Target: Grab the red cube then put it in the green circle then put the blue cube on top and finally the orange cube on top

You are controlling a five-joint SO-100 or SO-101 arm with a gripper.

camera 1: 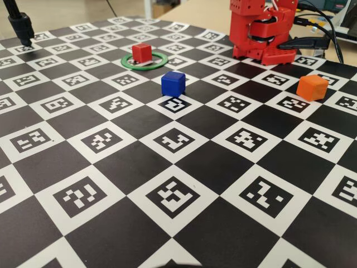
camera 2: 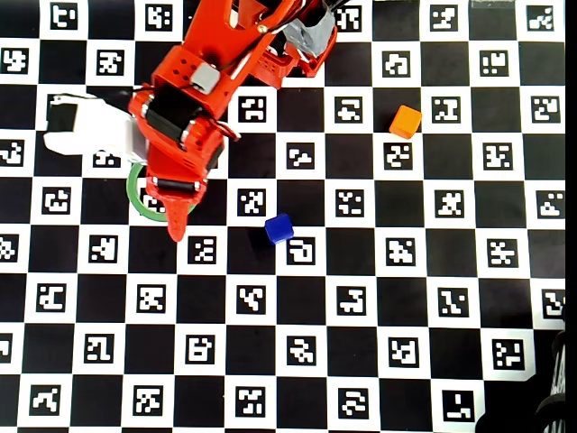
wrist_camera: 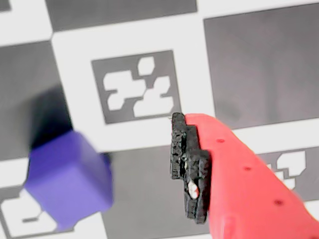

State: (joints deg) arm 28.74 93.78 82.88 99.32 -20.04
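Blue cube [wrist_camera: 67, 181] just beside gripper [camera 2: 178, 225], untouched. Looks light, rigid, smooth; pinch opp flat faces. Jaw gap: can't tell.

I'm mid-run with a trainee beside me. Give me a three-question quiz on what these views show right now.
1. True or false: the red cube sits inside the green circle.
2. Which cube lies nearer the green circle in the overhead view: (a) the blue cube or (b) the orange cube?
3. Fill in: in the wrist view, the cube beside the claw is ____.

Key: 1 true; 2 a; 3 blue, not gripped, since it lies apart from the visible finger.
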